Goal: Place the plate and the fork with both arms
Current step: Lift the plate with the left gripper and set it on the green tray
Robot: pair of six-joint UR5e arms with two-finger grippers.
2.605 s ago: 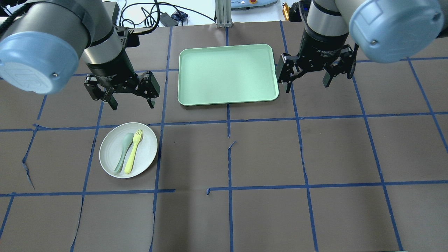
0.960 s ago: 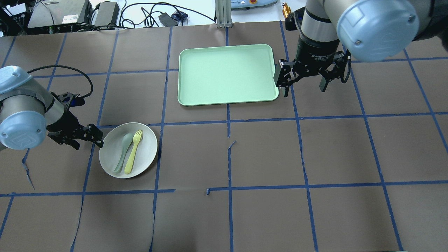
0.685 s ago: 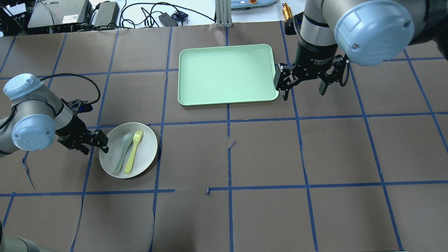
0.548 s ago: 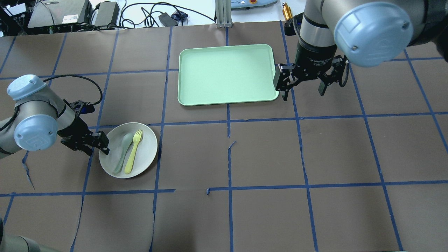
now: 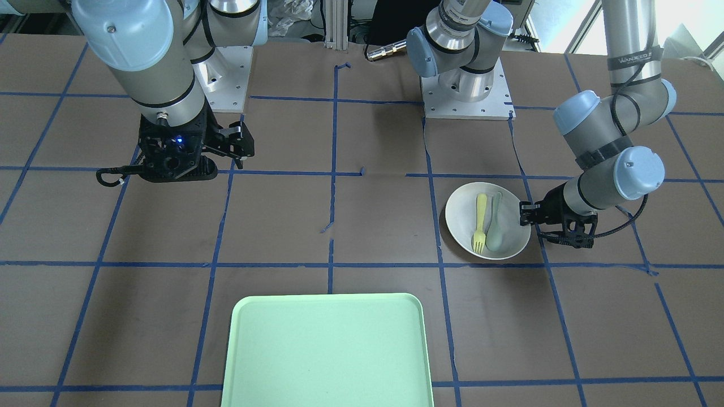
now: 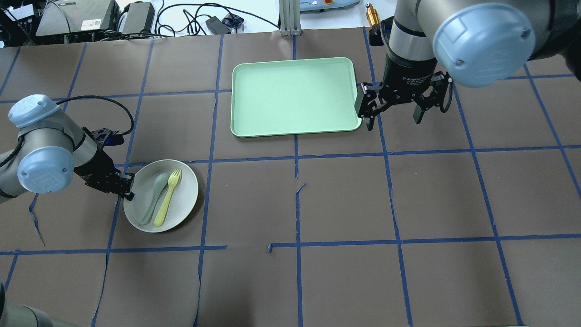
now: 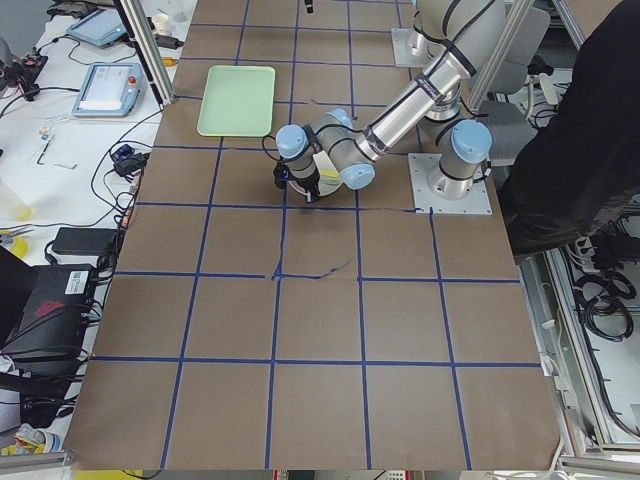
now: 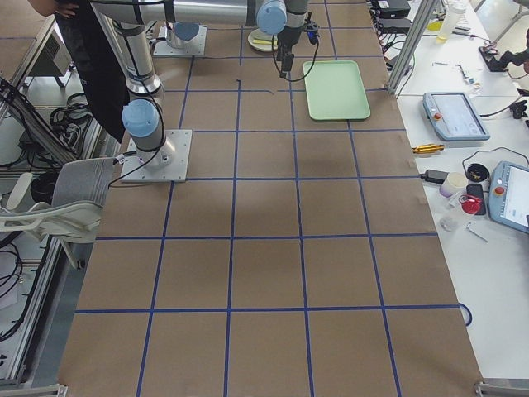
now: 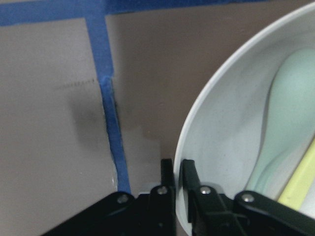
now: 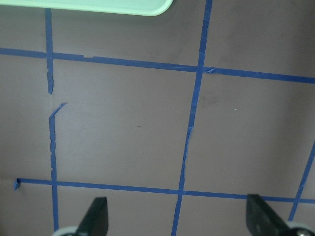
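The off-white plate [image 6: 185,202] lies left of centre on the table, with the pale yellow fork [image 6: 166,199] and a grey-green spoon [image 6: 152,200] on it. My left gripper [image 6: 127,189] is low at the plate's left rim. In the left wrist view, it [image 9: 177,173] is shut on the rim of the plate [image 9: 226,147], one finger on each side. The front view shows the same grip [image 5: 527,217] on the plate [image 5: 461,217]. My right gripper [image 6: 394,119] is open and empty, hovering just right of the green tray [image 6: 292,96].
The pale green tray [image 5: 328,350] sits at the table's far middle. Blue tape lines grid the brown table cover. Cables and boxes lie beyond the far edge. The right wrist view shows its fingers [image 10: 97,216] spread wide over bare table.
My left gripper has closed on the plate's left rim, and the plate with fork and spoon has shifted slightly left. The right arm has stayed beside the tray.
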